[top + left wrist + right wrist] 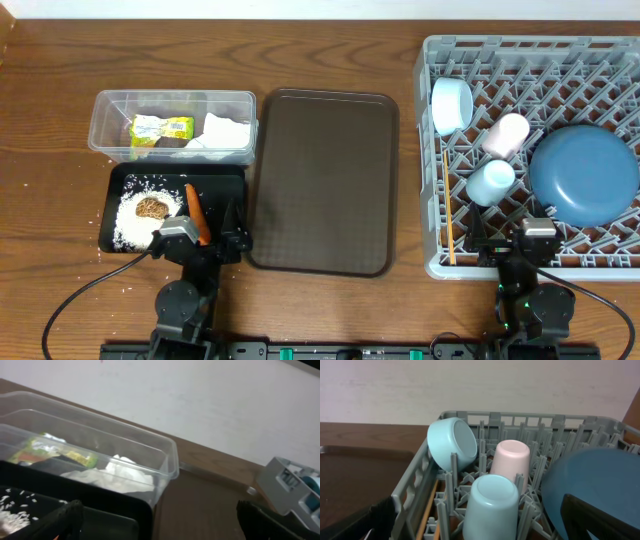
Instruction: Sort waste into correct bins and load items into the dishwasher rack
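**Serving tray on a wooden table**

Before me a dark brown serving tray lies flat at the middle of a wooden table. Its long sides run near to far, and it has rounded corners and a raised rim. The table's grain runs left to right. A pale wall stands along the far edge.

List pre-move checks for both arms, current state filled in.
1. Left gripper open, holding nothing: ok.
2. Right gripper open, holding nothing: ok.
3. Wrapper and napkin inside clear tub: ok.
4. Rice, carrot stick and brown lump in black tray: ok.
5. Bowl, pink cup, two light blue cups and chopsticks in rack: ok.
6. No stray rice on table: cannot tell.
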`<act>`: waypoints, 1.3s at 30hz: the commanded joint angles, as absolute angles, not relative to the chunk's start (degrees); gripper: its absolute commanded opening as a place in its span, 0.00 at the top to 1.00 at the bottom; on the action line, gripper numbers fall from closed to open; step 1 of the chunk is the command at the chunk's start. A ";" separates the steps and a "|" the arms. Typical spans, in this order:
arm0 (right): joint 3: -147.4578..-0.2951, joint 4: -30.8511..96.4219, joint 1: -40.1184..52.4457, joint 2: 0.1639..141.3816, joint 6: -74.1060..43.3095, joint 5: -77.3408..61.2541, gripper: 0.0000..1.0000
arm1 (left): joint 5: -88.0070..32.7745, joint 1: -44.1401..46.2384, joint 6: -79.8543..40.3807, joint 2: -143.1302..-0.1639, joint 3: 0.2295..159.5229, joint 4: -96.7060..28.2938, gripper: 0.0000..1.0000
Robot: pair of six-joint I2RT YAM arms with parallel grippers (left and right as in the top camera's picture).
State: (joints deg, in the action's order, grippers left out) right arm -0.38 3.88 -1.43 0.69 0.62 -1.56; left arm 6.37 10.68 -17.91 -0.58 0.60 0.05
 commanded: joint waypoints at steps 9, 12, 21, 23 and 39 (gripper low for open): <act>-0.30 4.10 -1.80 0.32 0.27 -1.91 0.01 | 3.46 6.59 2.44 -0.08 0.23 -3.88 0.02; -0.30 4.10 -1.80 0.32 0.25 -1.91 0.01 | 3.44 5.26 5.17 -0.08 0.23 -3.90 0.02; -0.30 4.10 -1.80 0.32 0.27 -1.91 0.01 | 3.49 1.61 9.45 -0.08 0.23 -3.92 0.02; -0.30 4.10 -1.80 0.32 0.25 -1.91 0.01 | 3.46 1.63 9.37 -0.08 0.23 -3.88 0.02; -0.30 4.10 -1.80 0.32 0.25 -1.91 0.01 | 3.46 1.63 9.37 -0.23 0.23 -3.86 0.02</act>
State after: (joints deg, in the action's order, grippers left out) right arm -0.38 3.88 -1.43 0.69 0.62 -1.56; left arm 3.14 1.96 8.84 -0.58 1.32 -1.52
